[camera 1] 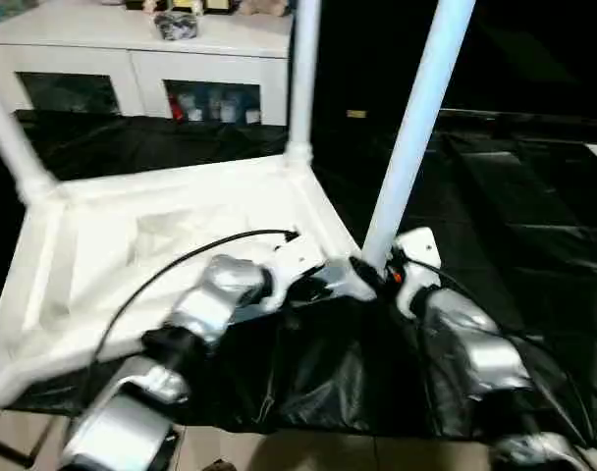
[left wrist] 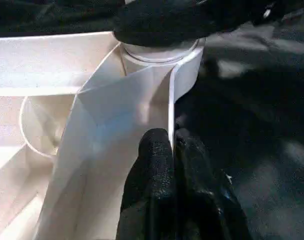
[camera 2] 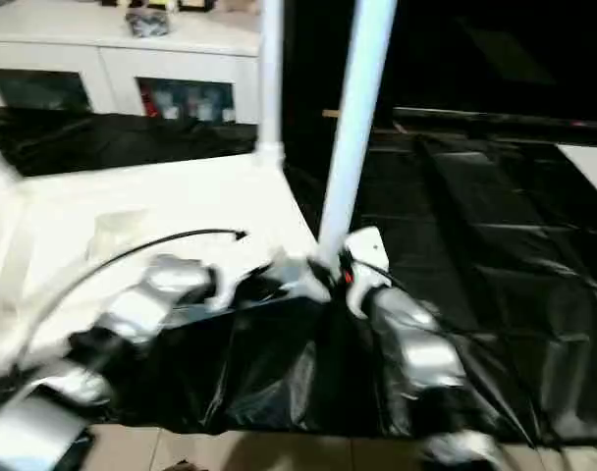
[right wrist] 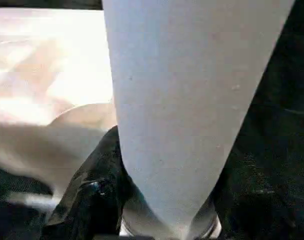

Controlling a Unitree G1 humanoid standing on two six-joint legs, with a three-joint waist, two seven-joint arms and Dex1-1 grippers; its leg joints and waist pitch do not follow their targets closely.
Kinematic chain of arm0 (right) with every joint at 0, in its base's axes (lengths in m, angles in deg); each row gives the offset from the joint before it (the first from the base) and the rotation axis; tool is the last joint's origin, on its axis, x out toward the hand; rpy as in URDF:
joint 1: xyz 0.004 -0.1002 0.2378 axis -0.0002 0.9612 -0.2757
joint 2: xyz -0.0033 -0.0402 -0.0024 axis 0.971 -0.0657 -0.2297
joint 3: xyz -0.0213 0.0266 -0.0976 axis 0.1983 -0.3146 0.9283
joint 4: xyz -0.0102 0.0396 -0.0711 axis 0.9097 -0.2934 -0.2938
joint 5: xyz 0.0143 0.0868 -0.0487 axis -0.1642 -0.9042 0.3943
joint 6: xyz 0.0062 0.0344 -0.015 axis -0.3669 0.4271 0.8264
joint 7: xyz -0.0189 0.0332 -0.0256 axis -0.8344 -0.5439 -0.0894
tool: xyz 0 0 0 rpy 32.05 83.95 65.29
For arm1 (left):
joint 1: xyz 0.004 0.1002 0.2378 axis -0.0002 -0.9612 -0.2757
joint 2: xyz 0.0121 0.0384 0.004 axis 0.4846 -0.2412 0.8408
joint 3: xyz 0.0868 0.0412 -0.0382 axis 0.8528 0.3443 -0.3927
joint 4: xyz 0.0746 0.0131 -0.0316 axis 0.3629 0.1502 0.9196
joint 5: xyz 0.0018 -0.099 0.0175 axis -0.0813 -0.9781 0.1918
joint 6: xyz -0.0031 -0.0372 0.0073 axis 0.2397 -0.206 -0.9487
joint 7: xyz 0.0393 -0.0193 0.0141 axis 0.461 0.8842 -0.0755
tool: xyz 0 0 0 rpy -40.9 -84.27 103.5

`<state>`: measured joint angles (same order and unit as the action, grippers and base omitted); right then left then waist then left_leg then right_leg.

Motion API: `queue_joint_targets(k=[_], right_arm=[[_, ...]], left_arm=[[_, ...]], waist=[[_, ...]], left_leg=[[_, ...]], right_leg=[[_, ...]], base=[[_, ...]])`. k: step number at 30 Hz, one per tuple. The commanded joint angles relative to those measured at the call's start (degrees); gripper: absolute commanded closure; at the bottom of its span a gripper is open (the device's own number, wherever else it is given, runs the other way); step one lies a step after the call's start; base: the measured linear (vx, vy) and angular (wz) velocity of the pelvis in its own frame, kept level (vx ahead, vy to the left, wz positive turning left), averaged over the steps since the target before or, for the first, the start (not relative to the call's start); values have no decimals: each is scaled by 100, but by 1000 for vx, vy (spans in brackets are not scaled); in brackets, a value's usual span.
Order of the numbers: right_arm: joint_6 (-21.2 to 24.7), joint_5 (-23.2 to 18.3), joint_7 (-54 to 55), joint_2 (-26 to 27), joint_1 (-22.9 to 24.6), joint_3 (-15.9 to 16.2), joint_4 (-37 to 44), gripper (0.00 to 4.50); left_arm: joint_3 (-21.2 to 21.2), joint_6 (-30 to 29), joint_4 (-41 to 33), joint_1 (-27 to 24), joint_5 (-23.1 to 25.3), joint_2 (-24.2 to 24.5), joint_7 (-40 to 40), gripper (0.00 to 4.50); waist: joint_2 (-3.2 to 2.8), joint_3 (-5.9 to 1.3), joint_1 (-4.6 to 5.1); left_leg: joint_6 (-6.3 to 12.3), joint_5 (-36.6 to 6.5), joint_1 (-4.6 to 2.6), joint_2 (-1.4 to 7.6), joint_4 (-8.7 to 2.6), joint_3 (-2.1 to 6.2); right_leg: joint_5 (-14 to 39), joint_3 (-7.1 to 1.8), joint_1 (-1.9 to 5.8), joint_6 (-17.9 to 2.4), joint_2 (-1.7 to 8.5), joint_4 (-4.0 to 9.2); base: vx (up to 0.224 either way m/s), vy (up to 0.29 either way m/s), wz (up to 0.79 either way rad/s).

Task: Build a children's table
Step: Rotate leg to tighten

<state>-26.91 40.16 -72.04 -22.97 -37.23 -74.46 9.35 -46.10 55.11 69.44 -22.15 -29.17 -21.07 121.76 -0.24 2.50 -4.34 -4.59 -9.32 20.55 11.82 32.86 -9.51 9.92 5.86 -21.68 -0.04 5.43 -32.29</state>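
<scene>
The white table top (camera 1: 171, 245) lies upside down on the black-draped surface, ribbed underside up. Three white legs stand in its corner sockets: one at the far left (camera 1: 9, 137), one at the back (camera 1: 303, 78) and one at the near right corner (camera 1: 416, 128). My right gripper (camera 1: 377, 267) is shut on the base of the near right leg (right wrist: 187, 100), just above its socket (left wrist: 162, 55), with a black finger (right wrist: 94, 185) beside the tube. My left gripper (left wrist: 171, 150) is shut on the top's thin rim (left wrist: 170, 100) right next to that socket.
A white cabinet (camera 1: 141, 49) with glass doors stands behind the work surface. The black drape (camera 1: 515, 196) stretches to the right of the table top. A black cable (camera 1: 181, 260) arcs over my left forearm. Tiled floor (camera 1: 279, 451) shows at the near edge.
</scene>
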Motion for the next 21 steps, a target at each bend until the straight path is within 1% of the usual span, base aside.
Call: queue_joint_targets(k=[1, 2, 3, 4, 5, 6, 7, 8, 9, 10, 11, 12, 13, 14, 15, 16, 17, 18, 19, 20, 21], right_arm=[[295, -15, 142, 549, -29, 377, -410, 255], [265, -5, 218, 631, -98, 336, -510, 255], [167, 62, 263, 680, -155, 349, -586, 255], [59, 127, 266, 698, -187, 380, -619, 220], [-11, 101, 143, 696, -189, 376, -588, 199], [-11, 101, 143, 696, -189, 376, -588, 185], [-18, -7, -58, 702, -180, 331, -503, 182], [-3, -42, -103, 701, -177, 319, -480, 164], [26, -89, -206, 673, -161, 321, -420, 164], [16, -83, -279, 632, -154, 335, -400, 150], [-16, -59, -411, 551, -135, 375, -360, 141], [-40, -22, -574, 425, -100, 437, -274, 141], [-64, 16, -700, 306, -73, 486, -204, 126], [-76, 15, -806, 233, -54, 510, -163, 126], [-87, 1, -1058, 52, -18, 550, -79, 126], [-100, -15, -1246, -85, 3, 570, -27, 126], [-110, -24, -1364, -173, 14, 582, 4, 126], [-128, -56, -1593, -320, 22, 575, 44, 126], [-131, -61, -1653, -356, 22, 567, 52, 126], [-134, -65, -1694, -380, 22, 562, 58, 126], [-134, -90, -1872, -487, 28, 556, 86, 126]], left_arm=[[-9, 85, -4, 308, 15, -393, -455, 450], [-2, 107, 36, 334, 50, -432, -476, 450], [12, 145, 81, 361, 91, -460, -504, 450], [28, 184, 106, 375, 118, -466, -503, 450], [46, 224, 102, 366, 124, -444, -436, 450], [46, 224, 102, 366, 124, -444, -436, 450], [62, 296, 90, 339, 115, -393, -333, 450], [64, 313, 86, 332, 112, -381, -313, 450], [65, 348, 67, 307, 104, -340, -260, 450], [64, 381, 59, 289, 105, -307, -212, 450], [65, 440, 42, 257, 106, -251, -136, 450], [57, 503, 13, 213, 92, -183, -39, 450], [43, 547, -12, 175, 74, -128, 62, 450], [47, 599, -47, 146, 58, -87, 148, 450], [50, 680, -95, 104, 42, -31, 276, 450], [39, 737, -199, 39, -19, 54, 461, 450], [30, 772, -272, -6, -63, 111, 588, 450], [27, 810, -379, -72, -121, 229, 804, 450], [32, 826, -393, -81, -130, 257, 853, 450], [35, 837, -402, -88, -136, 276, 887, 450], [42, 864, -450, -118, -160, 351, 1003, 450]], waist=[[-32, -263, 90], [-30, -263, 112], [-37, -251, 140], [-55, -238, 158], [-59, -225, 176], [-60, -223, 183], [-58, -225, 187], [-46, -237, 196], [-50, -236, 195], [-56, -233, 193], [-43, -233, 204], [-46, -231, 209], [-40, -233, 213], [-36, -236, 206], [-30, -238, 192], [-18, -246, 174], [-12, -250, 168], [-7, -267, 157], [1, -273, 147], [18, -283, 126], [27, -289, 87]], left_leg=[[-152, -3067, -145, 94, -459, 144], [-147, -3117, -147, 96, -469, 147], [-134, -3257, -174, 99, -472, 149], [-132, -3383, -230, 102, -464, 145], [-114, -3492, -255, 110, -469, 145], [-111, -3540, -258, 111, -473, 151], [-98, -3564, -247, 111, -481, 151], [-84, -3516, -215, 118, -493, 160], [-78, -3497, -202, 120, -502, 163], [-74, -3484, -194, 117, -507, 163], [-74, -3495, -203, 110, -504, 160], [-71, -3503, -207, 110, -504, 156], [-54, -3467, -199, 111, -505, 152], [-38, -3390, -200, 114, -500, 139], [-23, -3277, -192, 117, -500, 135], [9, -3160, -165, 126, -506, 124], [36, -3078, -146, 126, -509, 110], [66, -2902, -122, 135, -514, 95], [79, -2805, -106, 137, -512, 90], [112, -2577, -76, 137, -504, 63], [137, -2374, -84, 134, -484, 25]], right_leg=[[3480, -50, 122, -268, 323, 618], [3427, -43, 126, -281, 325, 626], [3393, -27, 108, -292, 322, 656], [3386, -8, 81, -305, 321, 688], [3356, 16, 85, -307, 326, 712], [3363, 34, 96, -292, 329, 723], [3343, 50, 122, -272, 336, 729], [3284, 55, 162, -271, 359, 711], [3271, 58, 173, -267, 366, 705], [3271, 60, 174, -259, 369, 707], [3288, 60, 152, -262, 380, 710], [3289, 56, 146, -263, 382, 715], [3259, 41, 148, -286, 387, 709], [3216, 16, 135, -334, 403, 698], [3139, -5, 138, -398, 415, 683], [3005, -34, 161, -450, 417, 652], [2929, -57, 164, -486, 416, 635], [2741, -97, 164, -596, 425, 595], [2634, -111, 172, -651, 425, 568], [2406, -152, 171, -766, 418, 516], [2246, -191, 141, -868, 417, 485]], base=[[0, 0, 0], [0, 0, 0], [0, 0, 0], [0, 0, 0], [0, 0, 0], [0, 0, 0], [0, 0, 0], [0, 0, 0], [0, 0, 0], [0, 0, 0], [0, 0, 0], [0, 0, 0], [0, 0, 0], [0, 0, 0], [0, 0, 0], [0, 0, 0], [0, 0, 0], [0, 0, 0], [0, 0, 0], [0, 0, 0], [0, 0, 0]])
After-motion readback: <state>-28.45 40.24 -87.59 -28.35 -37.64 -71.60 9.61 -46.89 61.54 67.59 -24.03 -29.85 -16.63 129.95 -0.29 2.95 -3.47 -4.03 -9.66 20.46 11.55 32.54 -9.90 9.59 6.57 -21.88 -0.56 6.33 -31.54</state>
